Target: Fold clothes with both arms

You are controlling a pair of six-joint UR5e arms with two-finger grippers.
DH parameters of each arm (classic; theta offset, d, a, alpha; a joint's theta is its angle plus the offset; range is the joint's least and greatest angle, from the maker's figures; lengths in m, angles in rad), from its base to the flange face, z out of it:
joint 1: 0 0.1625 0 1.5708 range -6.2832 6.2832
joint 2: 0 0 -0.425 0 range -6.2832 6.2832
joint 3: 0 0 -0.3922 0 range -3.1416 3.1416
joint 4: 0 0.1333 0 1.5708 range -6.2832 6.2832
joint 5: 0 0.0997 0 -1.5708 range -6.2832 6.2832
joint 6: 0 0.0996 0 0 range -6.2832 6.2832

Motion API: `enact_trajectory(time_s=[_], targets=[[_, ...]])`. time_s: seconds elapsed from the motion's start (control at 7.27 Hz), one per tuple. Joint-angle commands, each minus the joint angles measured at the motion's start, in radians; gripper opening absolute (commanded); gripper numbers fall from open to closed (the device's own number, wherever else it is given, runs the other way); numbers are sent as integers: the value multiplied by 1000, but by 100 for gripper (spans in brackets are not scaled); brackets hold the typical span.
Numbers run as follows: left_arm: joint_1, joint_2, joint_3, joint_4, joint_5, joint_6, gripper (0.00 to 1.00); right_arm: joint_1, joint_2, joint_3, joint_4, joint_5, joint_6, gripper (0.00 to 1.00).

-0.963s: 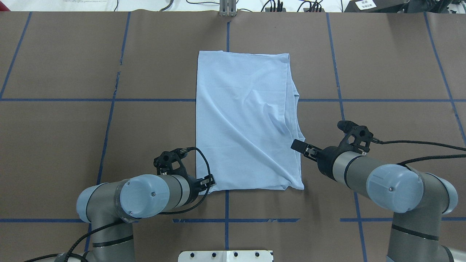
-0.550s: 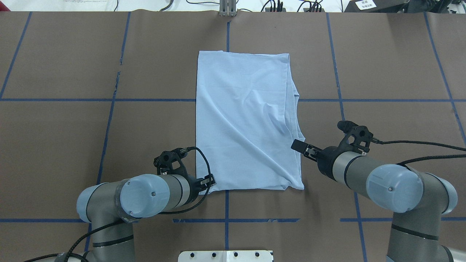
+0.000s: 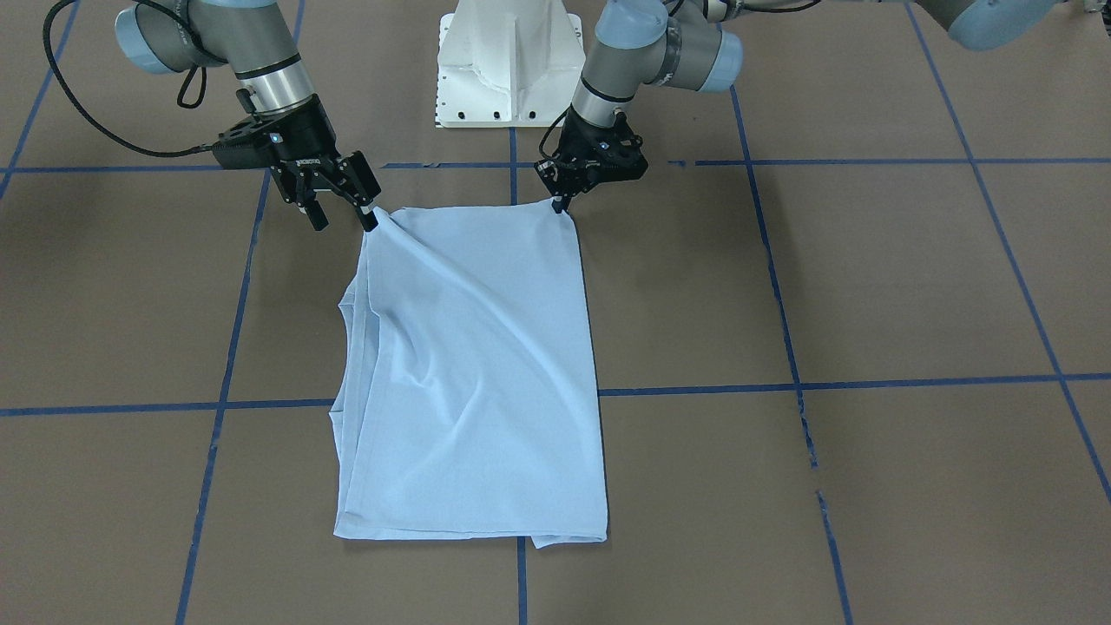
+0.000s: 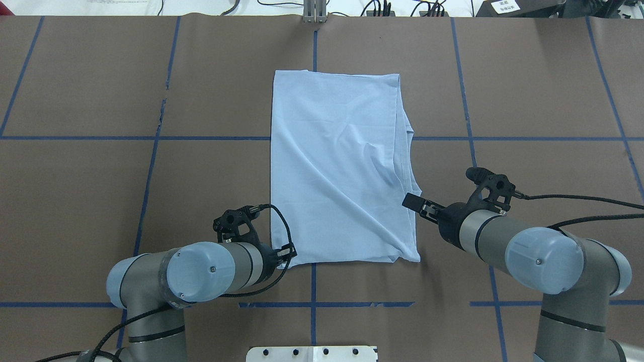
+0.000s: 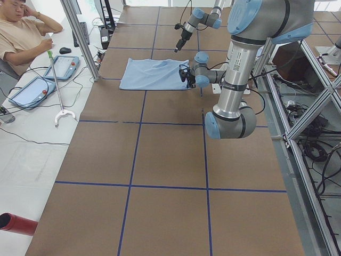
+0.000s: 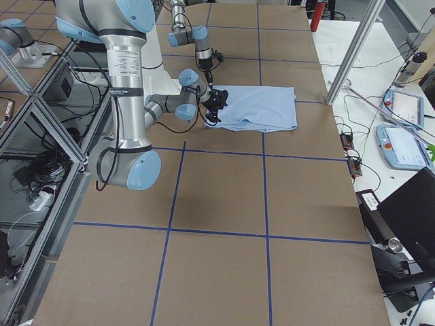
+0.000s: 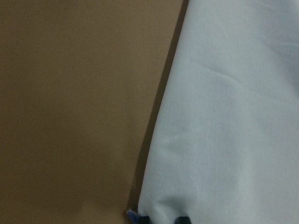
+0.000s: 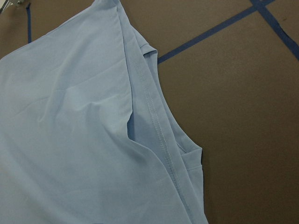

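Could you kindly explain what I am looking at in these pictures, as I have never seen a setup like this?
This is a robot with a left arm and a right arm, working at a brown table marked with blue tape. One camera looks down from behind the robot, one faces it from across the table, two watch from the table's ends, and one sits on each wrist. A light blue T-shirt, already folded lengthwise, lies in the middle. The left tool appears closed on the shirt's corner nearest the robot. The right tool is open and holds nothing, poised by the shirt's other side edge.
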Motion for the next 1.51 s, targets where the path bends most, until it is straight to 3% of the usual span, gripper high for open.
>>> enact_trajectory(time_s=[0.0,0.28,0.55,0.83,1.38], targets=[[1,-2,-4,0,0,9,0,0,0,0,-1,1,-1,96],[1,-2,-6,-1,0,9,0,-3,34,1,-45,4,83,89],[1,-2,-6,-3,0,9,0,-47,160,0,-245,6,238,79],[1,-2,-9,-4,0,9,0,-99,248,-6,-468,3,265,81],[1,0,-12,-6,0,9,0,-166,250,-82,-480,-9,329,83]])
